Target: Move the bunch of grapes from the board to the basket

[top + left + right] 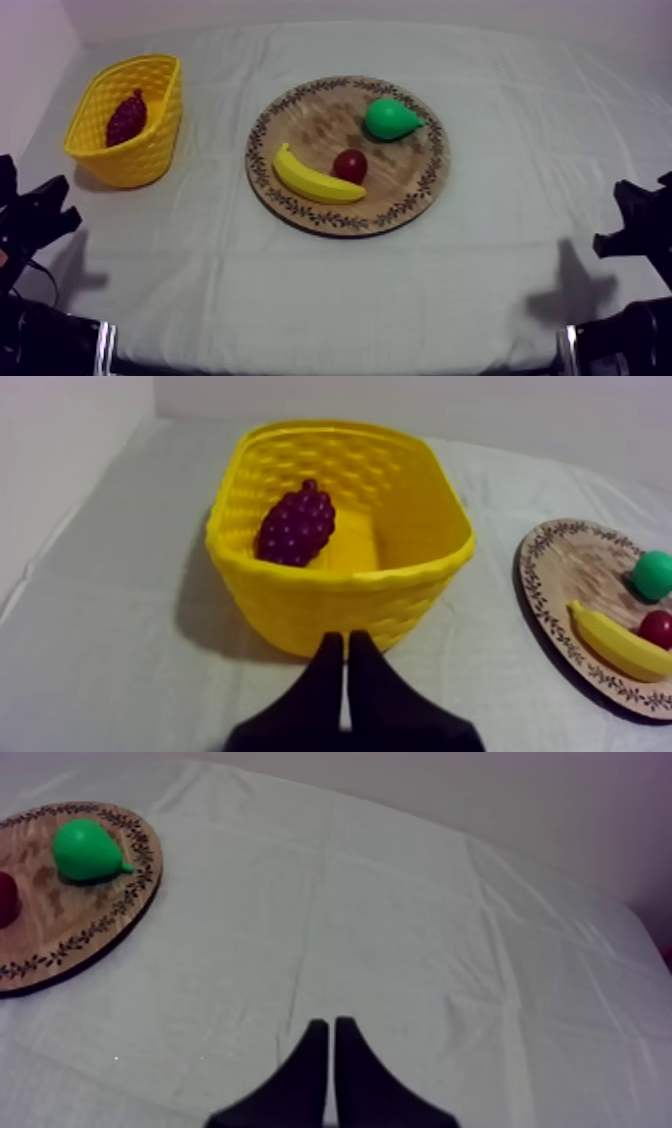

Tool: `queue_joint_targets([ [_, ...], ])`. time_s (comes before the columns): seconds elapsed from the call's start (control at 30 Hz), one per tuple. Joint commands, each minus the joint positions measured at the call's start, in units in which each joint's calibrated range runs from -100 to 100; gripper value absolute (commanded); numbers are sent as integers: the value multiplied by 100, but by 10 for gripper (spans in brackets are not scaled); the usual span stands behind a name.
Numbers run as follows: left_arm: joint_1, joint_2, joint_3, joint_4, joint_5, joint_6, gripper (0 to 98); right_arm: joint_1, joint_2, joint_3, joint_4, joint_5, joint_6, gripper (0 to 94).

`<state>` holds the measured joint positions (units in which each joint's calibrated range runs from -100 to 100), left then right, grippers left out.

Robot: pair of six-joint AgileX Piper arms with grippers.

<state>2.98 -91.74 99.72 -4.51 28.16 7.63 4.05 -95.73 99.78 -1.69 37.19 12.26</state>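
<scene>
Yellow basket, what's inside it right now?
The bunch of grapes lies inside the yellow basket, leaning on one wall. The near wall hides part of the floor, and the grapes cover what is under them.

Left arm [35, 215] rests well left of the wooden board [300, 205], jaws pressed together; right arm [640, 228] well right, jaws likewise together.
</scene>
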Motion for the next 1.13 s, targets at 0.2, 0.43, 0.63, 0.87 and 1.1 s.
queue_joint_targets([
  [0.2, 80, -641, 6, 181, 194, -94, 9, 1, -2, -1, 1, -1, 2, 5],
  [0.43, 158, -811, 16, 220, 265, 399, 4, 1, -2, -1, 1, -1, 2, 5],
  [0.63, 167, -824, 17, 223, 271, 416, 1, 1, -2, -1, 1, -1, 2, 5],
  [0.87, 169, -826, 17, 223, 272, 402, 1, 1, -2, -1, 1, -1, 2, 5],
  [1.1, 169, -826, 17, 223, 272, 402, 1, 1, -2, -1, 1, -1, 2, 5],
])
